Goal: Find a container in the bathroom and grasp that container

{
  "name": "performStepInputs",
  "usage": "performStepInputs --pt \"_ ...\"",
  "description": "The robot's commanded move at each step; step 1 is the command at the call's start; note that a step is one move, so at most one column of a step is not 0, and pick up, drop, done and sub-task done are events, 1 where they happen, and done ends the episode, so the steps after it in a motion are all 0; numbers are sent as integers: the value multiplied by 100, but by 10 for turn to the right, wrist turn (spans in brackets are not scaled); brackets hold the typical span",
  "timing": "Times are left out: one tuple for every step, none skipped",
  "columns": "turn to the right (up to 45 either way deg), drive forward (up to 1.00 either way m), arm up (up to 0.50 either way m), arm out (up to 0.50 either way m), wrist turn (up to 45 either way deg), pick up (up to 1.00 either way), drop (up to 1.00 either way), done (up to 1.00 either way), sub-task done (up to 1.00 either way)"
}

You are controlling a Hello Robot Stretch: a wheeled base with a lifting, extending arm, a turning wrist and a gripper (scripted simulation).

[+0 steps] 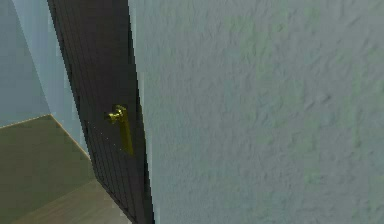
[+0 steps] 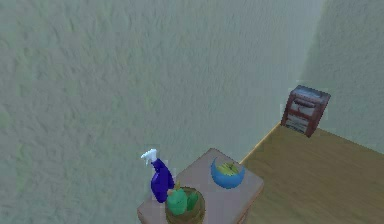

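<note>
Forward view — a dark door (image 1: 98,90) with a brass handle (image 1: 121,128) stands beside a pale textured wall (image 1: 270,110). Arm side view — a small table (image 2: 232,200) carries a blue spray bottle (image 2: 158,178), a blue bowl (image 2: 228,173) and a brown bowl (image 2: 184,205) with green contents. Which of these is the container, I cannot tell. My gripper's state: I cannot tell.

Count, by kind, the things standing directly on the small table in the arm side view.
Spray bottle, blue: 1
Bowls: 2, a blue bowl and a brown bowl, each with something greenish inside
Total: 3 on the small table
</note>
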Motion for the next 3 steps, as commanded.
performStepInputs --pt "0 0 50 0 0 0 0 0 0" --pt "0 0 20 0 0 0 0 0 0" --pt "0 0 0 22 0 0 0 0 0"
